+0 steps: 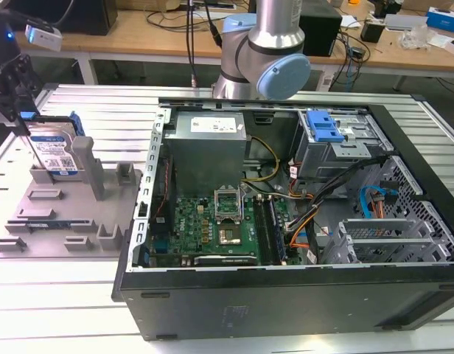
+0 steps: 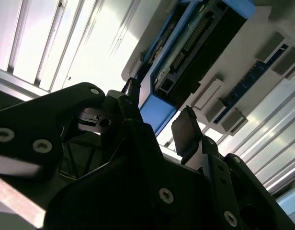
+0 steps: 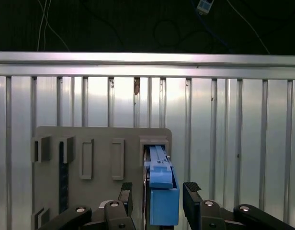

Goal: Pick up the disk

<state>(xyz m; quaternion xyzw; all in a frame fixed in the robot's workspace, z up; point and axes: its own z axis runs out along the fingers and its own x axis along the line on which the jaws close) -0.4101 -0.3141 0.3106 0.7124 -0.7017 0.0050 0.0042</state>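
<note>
- Two fingers (image 3: 191,189) of the gripper (image 3: 158,190) were spread open, one on each side of the disk (image 3: 163,201), with nothing gripped.
- The disk was stood on edge in the grey fixture (image 1: 57,215), at the exterior view's left.

The fixture plate (image 1: 43,221) lies on the worktop (image 1: 79,295), near the worktop edge at the exterior view's left. The computer case (image 1: 286,310) lies just beside the plate, toward the exterior view's right. The disk (image 1: 54,151) stands on edge in a slot at the plate's far edge. The gripper (image 3: 159,186) sits over the disk, fingers (image 3: 191,189) spread, one on each side.
</note>
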